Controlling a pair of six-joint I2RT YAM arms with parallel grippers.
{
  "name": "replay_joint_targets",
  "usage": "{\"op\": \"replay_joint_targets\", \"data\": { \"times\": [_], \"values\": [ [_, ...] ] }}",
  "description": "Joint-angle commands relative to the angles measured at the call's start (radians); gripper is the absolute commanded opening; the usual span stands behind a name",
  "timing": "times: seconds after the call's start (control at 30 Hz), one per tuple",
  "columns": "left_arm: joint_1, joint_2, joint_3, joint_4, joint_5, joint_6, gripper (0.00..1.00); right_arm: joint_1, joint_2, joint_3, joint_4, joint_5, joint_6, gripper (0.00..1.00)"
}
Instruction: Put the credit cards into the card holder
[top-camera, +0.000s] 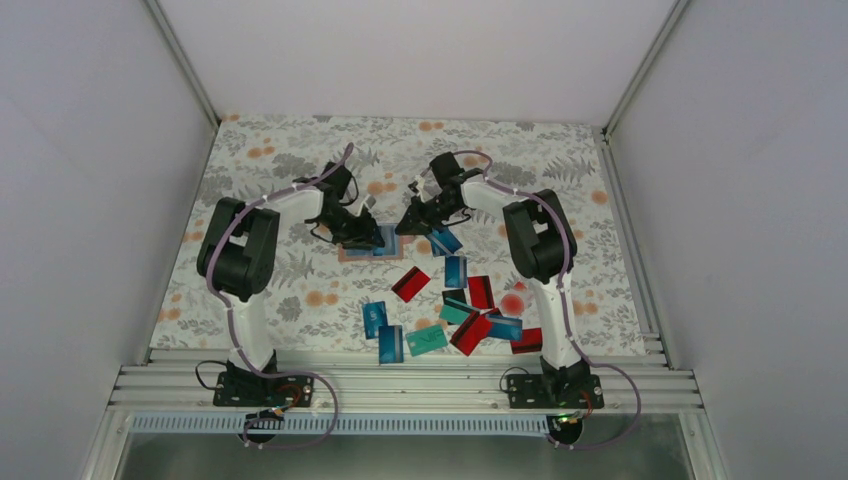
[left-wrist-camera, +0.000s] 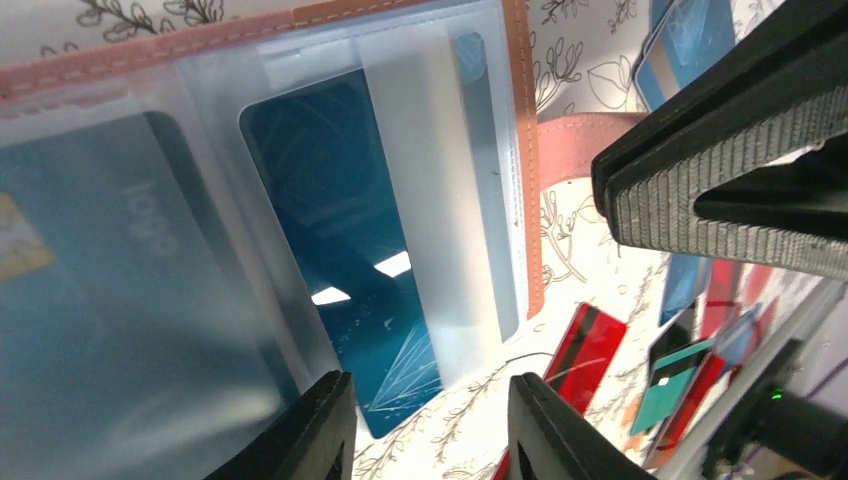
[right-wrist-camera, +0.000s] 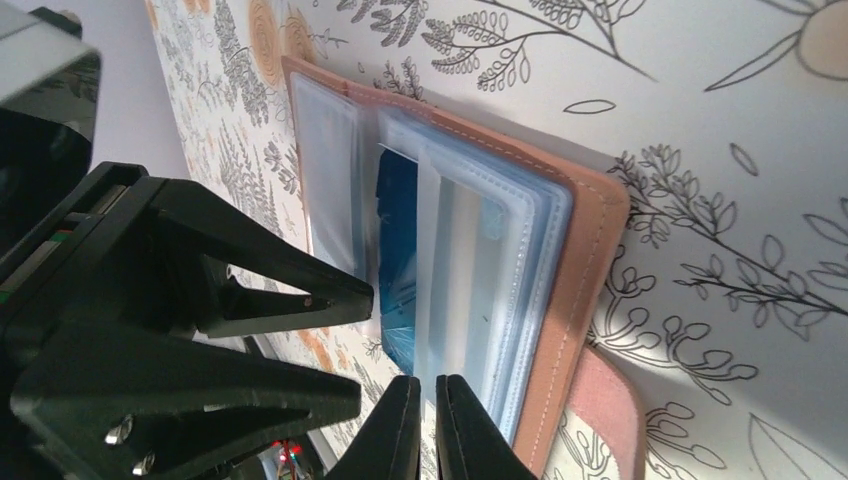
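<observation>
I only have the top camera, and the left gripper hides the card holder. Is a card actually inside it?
Observer: Partly. The left wrist view shows a blue card in a clear pocket of the card holder, one end sticking out.
Operator: Is the left gripper gripping it?
Observer: No. The left gripper is open, the card's free end between its spread fingers.
Operator: And the right gripper?
Observer: Its fingers are almost together beside the clear pockets; I can't tell whether they pinch one.

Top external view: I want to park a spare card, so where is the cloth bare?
Bare: the far strip of cloth behind both arms, and the patch between the left arm and the credit cards. Crowded: from the card holder to the right arm.
</observation>
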Motion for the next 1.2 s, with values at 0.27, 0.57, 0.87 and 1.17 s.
{"op": "replay_joint_targets", "data": {
  "times": [0.27,0.57,0.87,1.17],
  "values": [
    [-0.018,-0.043,0.065,-0.030,-0.157,-0.031,0.20,-0.006,-0.029,0.015,-0.010,-0.054,-0.025,0.08],
    [-0.033,0.023,0.124,-0.029,-0.185,-0.025,0.02,-0.005,-0.017,0.014,-0.007,-0.060,-0.019,0.14],
    [-0.043,0.046,0.114,-0.041,-0.224,-0.025,0.02,-0.006,-0.011,0.019,-0.015,-0.059,-0.023,0.14],
    [-0.052,0.085,0.103,-0.029,-0.225,-0.023,0.02,-0.006,0.004,0.027,-0.022,-0.060,-0.024,0.23]
  ]
}}
